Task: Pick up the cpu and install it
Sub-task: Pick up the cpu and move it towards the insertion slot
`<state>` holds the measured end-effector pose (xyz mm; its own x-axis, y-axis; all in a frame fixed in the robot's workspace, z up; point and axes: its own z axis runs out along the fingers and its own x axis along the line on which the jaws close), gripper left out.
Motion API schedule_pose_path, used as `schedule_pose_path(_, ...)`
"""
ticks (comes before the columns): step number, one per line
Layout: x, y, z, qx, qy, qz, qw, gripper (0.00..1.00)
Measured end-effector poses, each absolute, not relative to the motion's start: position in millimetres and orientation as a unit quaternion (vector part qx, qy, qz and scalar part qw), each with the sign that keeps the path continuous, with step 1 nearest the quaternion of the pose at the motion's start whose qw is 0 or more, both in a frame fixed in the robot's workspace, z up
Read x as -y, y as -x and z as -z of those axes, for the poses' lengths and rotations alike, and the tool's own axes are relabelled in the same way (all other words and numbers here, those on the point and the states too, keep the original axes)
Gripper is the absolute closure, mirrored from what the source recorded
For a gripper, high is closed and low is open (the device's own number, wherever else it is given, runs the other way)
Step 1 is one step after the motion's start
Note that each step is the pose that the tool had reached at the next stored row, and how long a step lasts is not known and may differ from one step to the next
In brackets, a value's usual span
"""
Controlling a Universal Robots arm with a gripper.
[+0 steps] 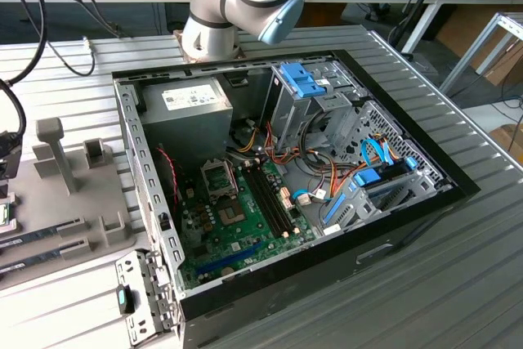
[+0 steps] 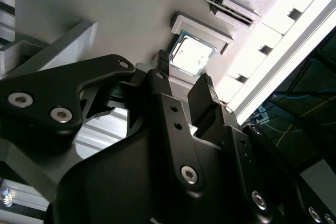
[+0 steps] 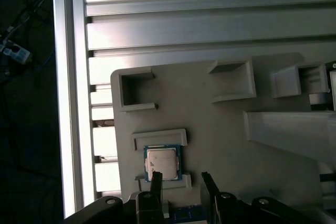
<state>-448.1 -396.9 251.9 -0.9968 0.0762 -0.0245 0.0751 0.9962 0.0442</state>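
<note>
Hovering over the grey fixture tray (image 3: 220,124), your pincer (image 3: 181,182) stands part open, its two black fingers (image 3: 156,182) apart and gripping nothing. In the exterior view that tray (image 1: 49,202) sits at the exterior view's left on the ribbed desk (image 1: 425,284). The cpu (image 3: 161,162) lies flat in a shallow pocket of it, silver top up, between two low lips.

The step in hand looks like the approach for the pick, and your line is not yet true. In the first wrist view one finger crosses the chip's edge while the other stands well beside it. Shift until the cpu lies squarely between both fingers, then descend straight. Grip only on two opposite green edges. Close gently and keep the chip level, since the lips leave little room for a tilted lift.

Counting from the exterior view's left:
- one tray
- two memory sticks (image 1: 49,230) lying on it
- one cpu
- one pincer with two fingers

Towards the right stands one open computer case (image 1: 409,202). It holds one green board (image 1: 237,239) with what appears to be one open socket (image 1: 219,176).
</note>
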Motion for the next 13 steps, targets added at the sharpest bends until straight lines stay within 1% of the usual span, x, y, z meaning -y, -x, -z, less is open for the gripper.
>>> schedule_pose_path(13,393.1,452.9,-250.6,-0.999,-0.038,-0.022,0.013,0.58)
